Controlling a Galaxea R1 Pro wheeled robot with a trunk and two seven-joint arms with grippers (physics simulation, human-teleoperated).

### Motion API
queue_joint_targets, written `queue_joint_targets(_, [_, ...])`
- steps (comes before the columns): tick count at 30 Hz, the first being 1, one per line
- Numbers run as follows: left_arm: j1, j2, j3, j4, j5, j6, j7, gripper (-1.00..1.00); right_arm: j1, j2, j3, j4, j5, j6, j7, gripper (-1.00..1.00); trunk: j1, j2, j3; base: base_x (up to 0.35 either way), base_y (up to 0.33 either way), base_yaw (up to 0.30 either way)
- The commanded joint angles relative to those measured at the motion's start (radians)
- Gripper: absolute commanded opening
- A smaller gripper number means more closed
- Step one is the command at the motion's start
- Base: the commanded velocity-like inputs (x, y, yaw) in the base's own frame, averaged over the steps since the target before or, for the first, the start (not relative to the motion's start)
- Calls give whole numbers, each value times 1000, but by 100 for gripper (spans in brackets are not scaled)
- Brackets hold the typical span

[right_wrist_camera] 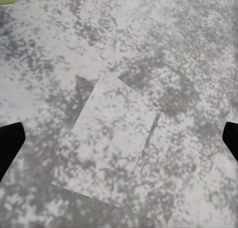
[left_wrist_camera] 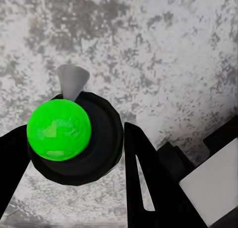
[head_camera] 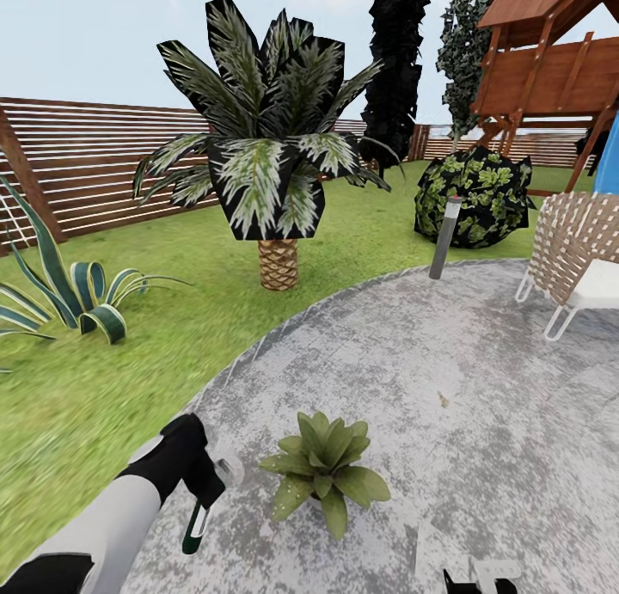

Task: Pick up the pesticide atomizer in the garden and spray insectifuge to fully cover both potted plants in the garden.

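Currently held: slim dark-green pesticide atomizer (head_camera: 199, 517) with pale grey trigger head, clamped in the black left gripper (head_camera: 206, 482), hanging base-down over the near left of the mottled grey paved circle (head_camera: 481, 388); left wrist view looks down on its dark round body (left_wrist_camera: 99, 139), grey nozzle piece and a bright green ball on top, a black finger (left_wrist_camera: 144, 178) on either side.
Target one: low rosette of broad pointed green leaves, the potted plant (head_camera: 327, 469), just right of the atomizer, pot hidden under foliage. Second plant: not located.
Right gripper (right_wrist_camera: 119, 139): jaws wide apart, nothing between, hovering over bare paving.
Surroundings: scaly-trunked palm (head_camera: 275, 173) and striped agave (head_camera: 77, 289) on the lawn to the far left, slatted brown fence (head_camera: 94, 164), grey bollard light (head_camera: 444, 237), round shrub (head_camera: 473, 194), woven chair (head_camera: 572, 250) at far right.
Handling note: nozzle probably needs turning toward the rosette, held close above the leaves, then swept across every leaf; grip should stay firm so the bottle does not twist
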Motion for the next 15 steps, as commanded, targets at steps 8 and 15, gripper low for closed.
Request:
queue_joint_targets(8, [8, 9, -2, 5, -6, 5, -6, -100, 1, 2, 9, 1, -9, -2, -4, 100, 0, 0, -1, 0, 0, -196])
queue_joint_targets(15, [-23, -5, -1, -7, -142, 8, -52, -100, 1, 2, 9, 2, -9, -2, -4, 100, 0, 0, -1, 0, 0, -77])
